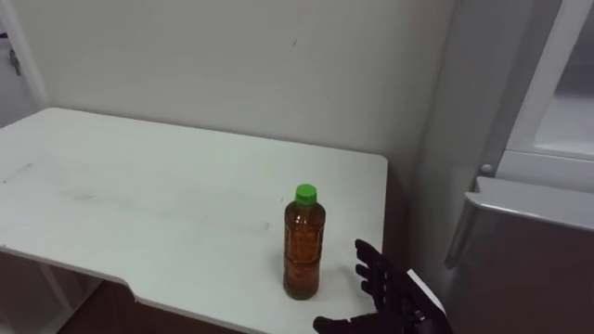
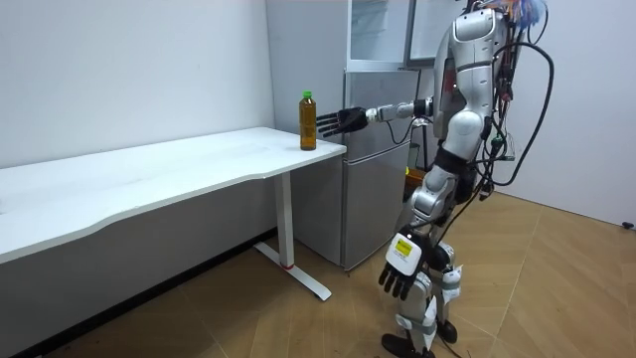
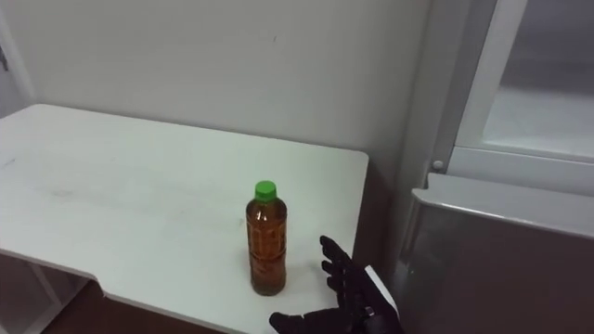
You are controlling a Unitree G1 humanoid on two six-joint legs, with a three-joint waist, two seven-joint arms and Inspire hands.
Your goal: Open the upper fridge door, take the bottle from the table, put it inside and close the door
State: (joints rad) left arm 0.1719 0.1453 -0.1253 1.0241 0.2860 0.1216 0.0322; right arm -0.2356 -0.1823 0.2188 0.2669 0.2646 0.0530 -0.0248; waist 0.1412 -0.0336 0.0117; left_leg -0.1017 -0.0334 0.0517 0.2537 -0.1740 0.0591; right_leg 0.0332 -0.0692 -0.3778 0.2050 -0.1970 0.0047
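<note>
White table (image 1: 139, 186), bottle (image 1: 304, 243) upright; right hand (image 1: 392, 289) just beside, fingers (image 1: 370, 266) spread, empty

Bottle (image 1: 304, 243): amber-brown liquid, bright green cap (image 1: 305, 194). Tabletop (image 1: 139, 195): plain white, faint grey scuffs. Right hand (image 1: 385, 288): black. Left hand (image 2: 399, 273): black. Fridge (image 2: 373, 159): silver-grey lower door, white frame above. Floor (image 2: 556, 298): light brown wood, herringbone pattern. Wall (image 1: 232, 65): off-white, unpatterned.

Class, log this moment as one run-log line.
bottle: upright on table | right hand: open, beside bottle, apart | left hand: hanging open
</note>
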